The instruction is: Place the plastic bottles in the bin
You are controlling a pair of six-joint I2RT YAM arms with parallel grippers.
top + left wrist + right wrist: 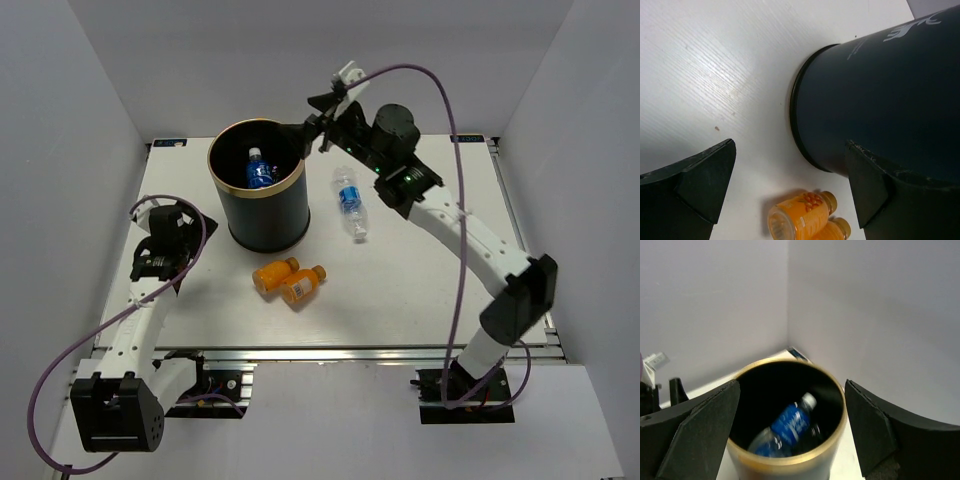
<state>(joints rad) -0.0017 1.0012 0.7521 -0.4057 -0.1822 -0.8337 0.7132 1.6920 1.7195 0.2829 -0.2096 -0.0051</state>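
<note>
The tall black gold-rimmed bin point(268, 218) holds a clear blue-labelled plastic bottle point(259, 170) and at least one more; another clear bottle point(350, 203) and two orange bottles point(288, 279) lie on the white table point(420, 300). Both my jaws gape empty; the right should rise clear of the rim first.

You look down on a white worktop point(420, 290) with a fine lined grain, edged by a metal rail point(350, 352) at the near side. Plain pale grey walls point(320, 60) box it in behind, left and right. Light falls evenly, with soft shadows.
</note>
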